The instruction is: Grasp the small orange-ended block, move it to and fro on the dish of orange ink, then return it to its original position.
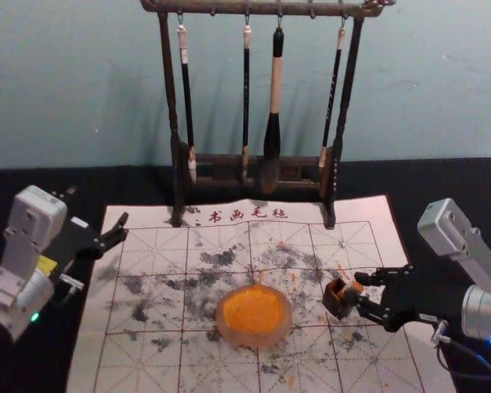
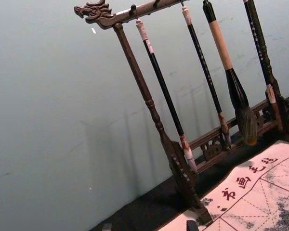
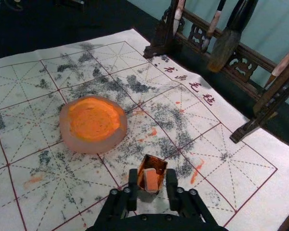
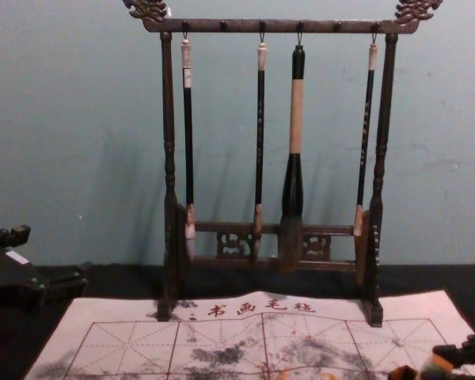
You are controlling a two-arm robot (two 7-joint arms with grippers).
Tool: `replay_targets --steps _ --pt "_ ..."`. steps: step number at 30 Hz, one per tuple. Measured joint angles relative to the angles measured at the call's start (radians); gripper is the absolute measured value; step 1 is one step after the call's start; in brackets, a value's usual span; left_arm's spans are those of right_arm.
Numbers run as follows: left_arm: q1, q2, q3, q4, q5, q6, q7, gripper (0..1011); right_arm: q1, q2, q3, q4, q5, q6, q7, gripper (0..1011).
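Straddling the small block with an orange end and paler sides [image 3: 151, 179], the open right gripper [image 1: 361, 291] waits at the brown box

The block stands at the mouth of the small, dark brown, square-mouthed box [image 3: 156, 162], between the right gripper's two black fingers. Box and block are on the white felt mat [image 1: 168, 356], on the robot's right of the round, pale, translucent dish [image 3: 86, 145] of bright orange ink [image 1: 254, 309], well apart from it. How deep the block sits in the box cannot be told.

Four large dark red characters, 书画毛毡, run along the mat's far edge, above a printed grid of red lines with dashed guides. Small pale characters mark some of the slim black brush handles [image 4: 260, 119], too small to read. A white label [image 4: 17, 257] on the left gripper [image 1: 124, 227] is likewise unreadable.

The right gripper reaches in from the robot's right, its fingers spread about as wide as the box's mouth. In the right wrist view a gap lies on each side of the block, so it is not gripped. Whether either finger touches the box cannot be told. The left gripper is parked beside the mat's far corner on the robot's left, fingers parted, holding nothing. Behind the mat stands a carved dark wooden rack [image 4: 171, 127] with hanging brushes.
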State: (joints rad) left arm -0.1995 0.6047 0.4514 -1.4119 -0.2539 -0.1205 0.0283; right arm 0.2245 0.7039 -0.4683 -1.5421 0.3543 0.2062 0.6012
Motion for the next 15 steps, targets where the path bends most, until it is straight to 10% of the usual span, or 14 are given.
replay_targets --steps 15 --pt "0.000 0.000 0.000 0.000 0.000 0.000 0.000 1001 0.001 0.000 0.001 -0.001 0.002 -0.001 0.000 794"
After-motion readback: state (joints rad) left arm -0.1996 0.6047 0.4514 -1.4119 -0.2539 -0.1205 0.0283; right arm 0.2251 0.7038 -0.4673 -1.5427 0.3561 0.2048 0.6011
